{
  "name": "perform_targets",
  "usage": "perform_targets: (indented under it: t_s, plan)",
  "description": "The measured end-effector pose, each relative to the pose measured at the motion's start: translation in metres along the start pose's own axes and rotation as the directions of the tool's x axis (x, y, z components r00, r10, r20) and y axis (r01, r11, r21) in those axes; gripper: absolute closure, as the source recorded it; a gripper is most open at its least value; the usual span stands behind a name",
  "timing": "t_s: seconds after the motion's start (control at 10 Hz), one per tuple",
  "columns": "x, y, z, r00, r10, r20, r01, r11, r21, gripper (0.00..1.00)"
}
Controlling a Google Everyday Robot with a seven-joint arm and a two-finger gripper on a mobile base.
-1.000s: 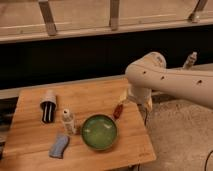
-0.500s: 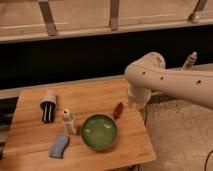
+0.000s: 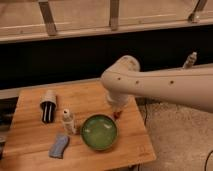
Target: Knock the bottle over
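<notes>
Camera view: bottle [image 3: 67,121] upright on the wooden table [image 3: 30,137], gripper [image 3: 116,106] well apart from it.
Nearest lies a blue cloth [image 3: 60,146]. Behind it the white bottle stands just left of the green bowl [image 3: 99,132], untouched. Farther back the gripper hangs past the bowl's right rim, by a small red thing [image 3: 117,115]; it is clenched.

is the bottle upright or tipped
Upright: the bottle stands cap-up left of the green bowl; the tool hangs by its far right edge.
</notes>
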Motion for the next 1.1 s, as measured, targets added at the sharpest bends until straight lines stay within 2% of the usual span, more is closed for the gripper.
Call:
perform_targets:
  t_s: [0.1, 0.4, 0.6, 0.8, 1.1]
  plan:
    - [0.000, 0.013, 0.000, 1.000, -0.026, 0.001, 0.026, 1.000, -0.011, 1.00]
    - [0.000, 0.006, 0.000, 1.000, -0.020, -0.002, 0.020, 1.000, -0.001, 1.00]
    - [0.000, 0.009, 0.000, 1.000, -0.024, -0.001, 0.024, 1.000, -0.008, 1.00]
    - [0.004, 0.016, 0.006, 0.998, -0.060, -0.015, 0.060, 0.998, -0.024, 1.00]
    - [0.016, 0.080, 0.043, 0.979, -0.186, -0.083, 0.182, 0.982, -0.053, 1.00]
